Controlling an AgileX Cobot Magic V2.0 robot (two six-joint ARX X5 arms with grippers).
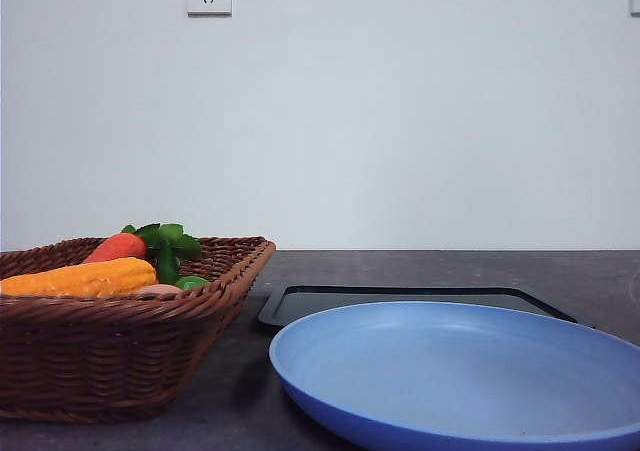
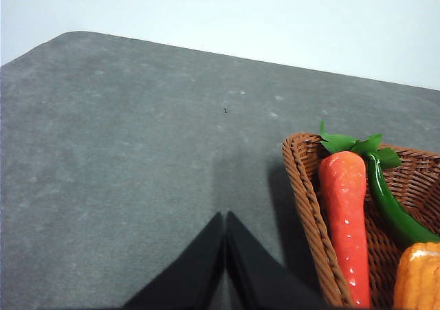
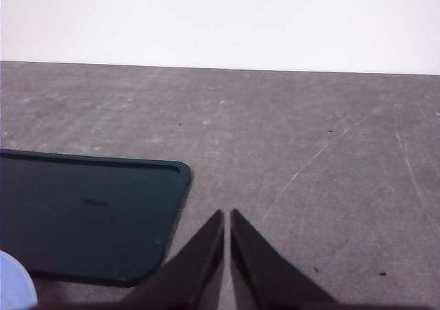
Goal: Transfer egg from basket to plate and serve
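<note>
Between basket [image 1: 120,356] rim and plate [image 1: 450,381] edge, bare table [image 1: 235,391].

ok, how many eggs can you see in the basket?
1. The egg peeks out in the basket, between the corn and the green vegetable. Others could be hidden behind the rim.

The basket [image 1: 120,356] is dark brown woven wicker, ribbed and rough. The plate [image 1: 460,371] looks smooth and matt blue. The tray [image 3: 82,214] is smooth black with a faint sheen. The carrot [image 2: 346,220] shines like glossy plastic. The desk [image 2: 124,152] is grey, mottled, lightly scratched.
</note>
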